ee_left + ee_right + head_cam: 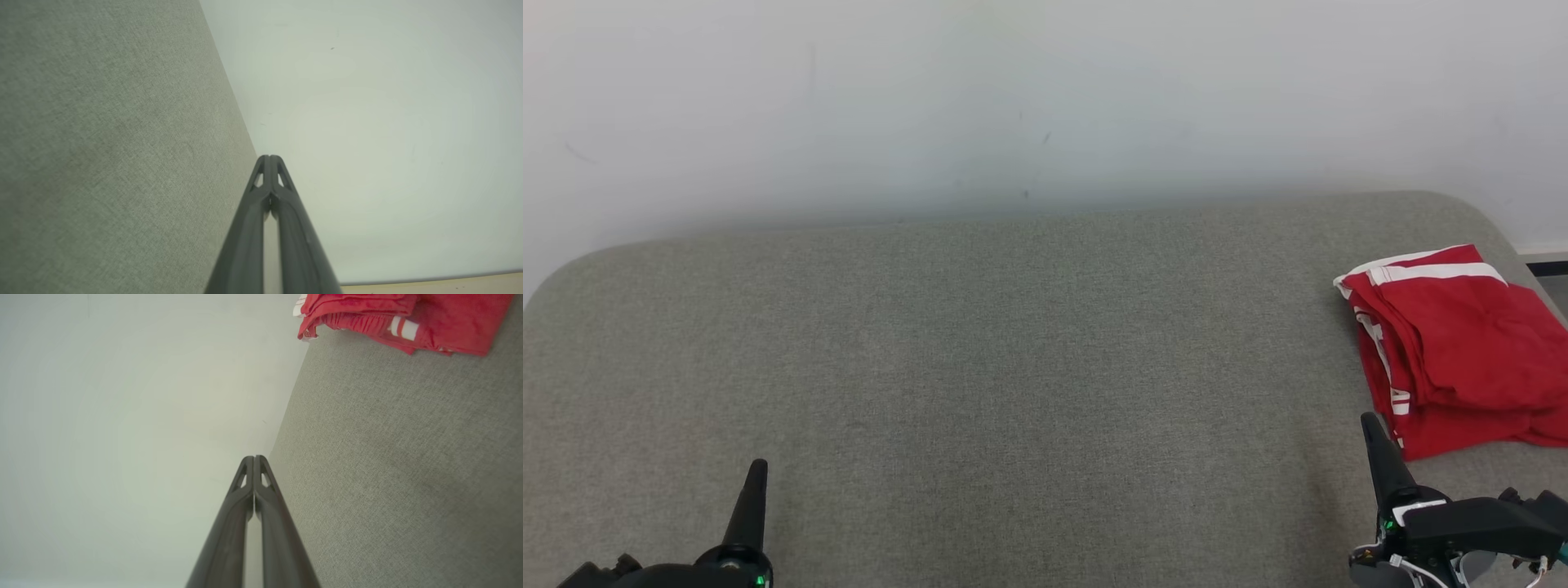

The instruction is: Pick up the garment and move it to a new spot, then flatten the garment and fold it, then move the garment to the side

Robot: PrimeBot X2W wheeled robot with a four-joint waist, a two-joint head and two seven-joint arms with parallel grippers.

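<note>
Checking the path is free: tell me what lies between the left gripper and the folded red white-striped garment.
The stretch is bare grey woven upholstery, seen in the head view, from the left gripper to the red garment.

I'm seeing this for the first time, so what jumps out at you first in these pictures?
The bright red garment with white stripes jumps out first, lying folded near the right edge of the big grey cushion. Next come two dark, pointy shapes at the bottom: the left hand at the lower left and the right hand at the lower right, just in front of the garment. Both are shut and hold nothing.
</note>
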